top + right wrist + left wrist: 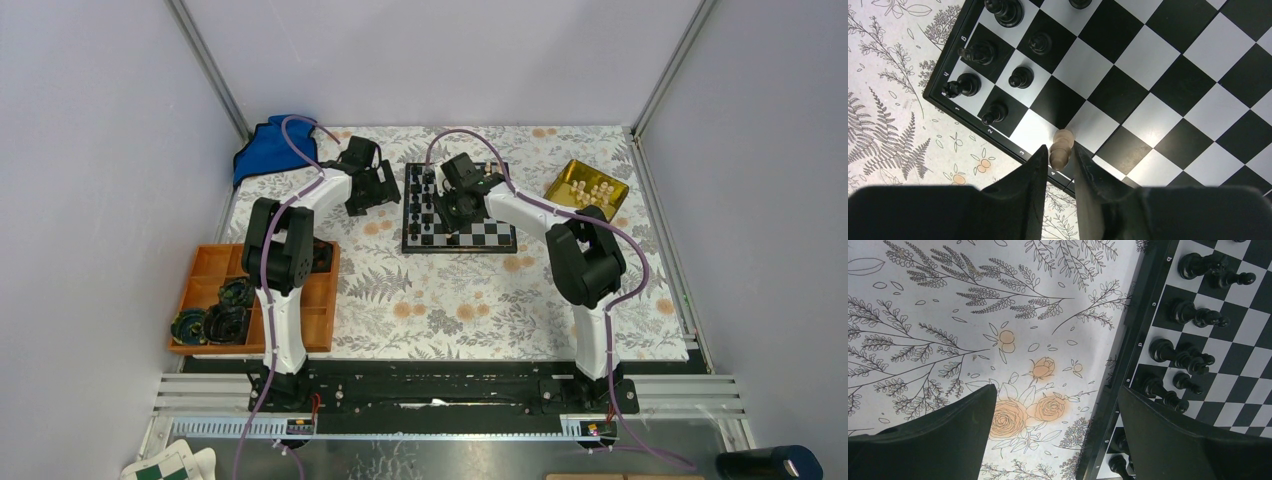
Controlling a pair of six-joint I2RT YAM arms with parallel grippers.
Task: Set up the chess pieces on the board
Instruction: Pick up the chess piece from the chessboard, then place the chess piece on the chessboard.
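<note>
Progress looks partial: black pieces (1020,77) stand on the board (490,230), pale pieces (598,192) mostly wait in the tin (572,178), right fingers (1028,190) clamp one pale piece (1062,147) over the board, left fingers (938,435) apart, empty.

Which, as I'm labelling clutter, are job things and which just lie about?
Job: board, black pieces, pale piece in the right tool, pale pieces in the tin.
Lying about: orange tray, blue cloth, green-checked fold.
</note>
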